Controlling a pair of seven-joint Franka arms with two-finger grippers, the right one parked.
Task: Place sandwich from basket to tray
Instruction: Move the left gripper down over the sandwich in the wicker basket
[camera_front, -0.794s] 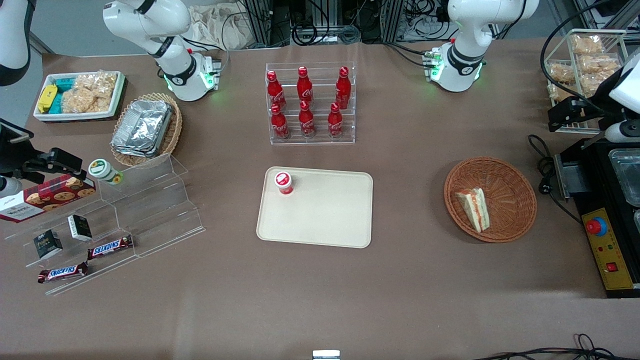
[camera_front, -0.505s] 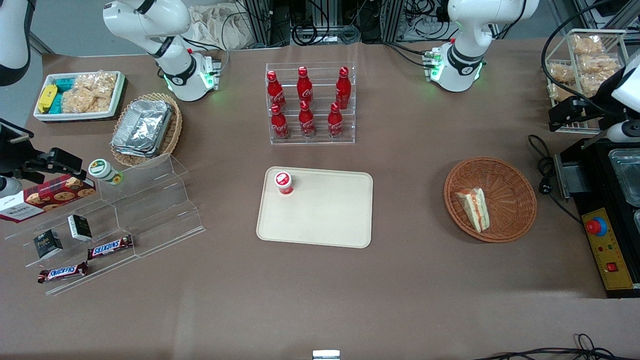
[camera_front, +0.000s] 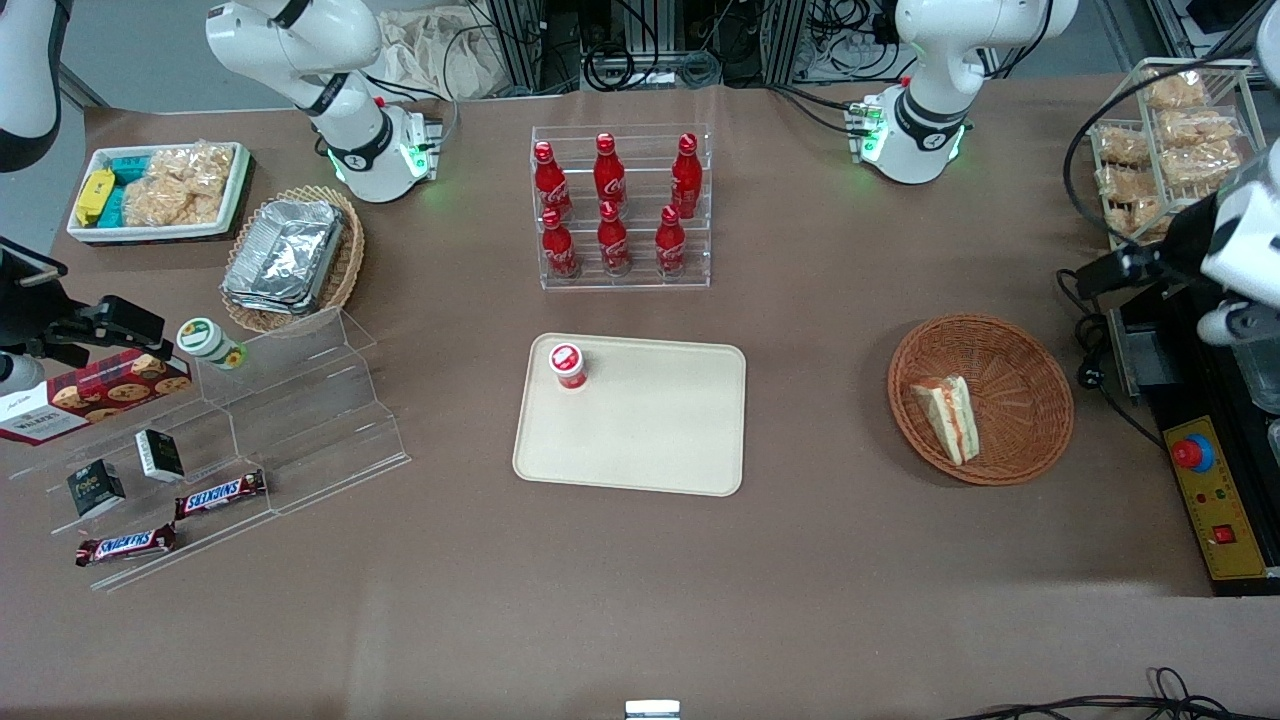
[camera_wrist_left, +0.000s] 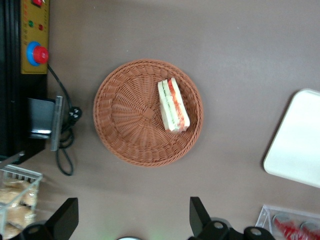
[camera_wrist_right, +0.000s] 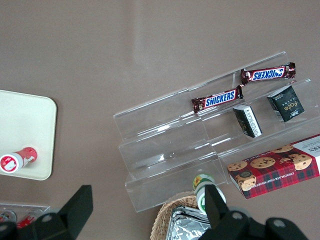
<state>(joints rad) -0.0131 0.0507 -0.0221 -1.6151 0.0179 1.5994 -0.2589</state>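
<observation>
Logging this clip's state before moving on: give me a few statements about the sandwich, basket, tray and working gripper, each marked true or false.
1. The sandwich lies in the basket. True.
2. The tray is bare. False: a small red-lidded cup stands on it.
3. The gripper holds the sandwich. False: it is open, above the basket, apart from the sandwich.
4. The rack of red bottles stands farther from the front camera than the tray. True.

Brown-covered table (camera_front: 820, 560) with basket and tray

The gripper (camera_wrist_left: 132, 220) hangs open high above the basket (camera_front: 1020, 345); the tray (camera_front: 650, 440) sits farther off, toward the parked arm's end.
</observation>
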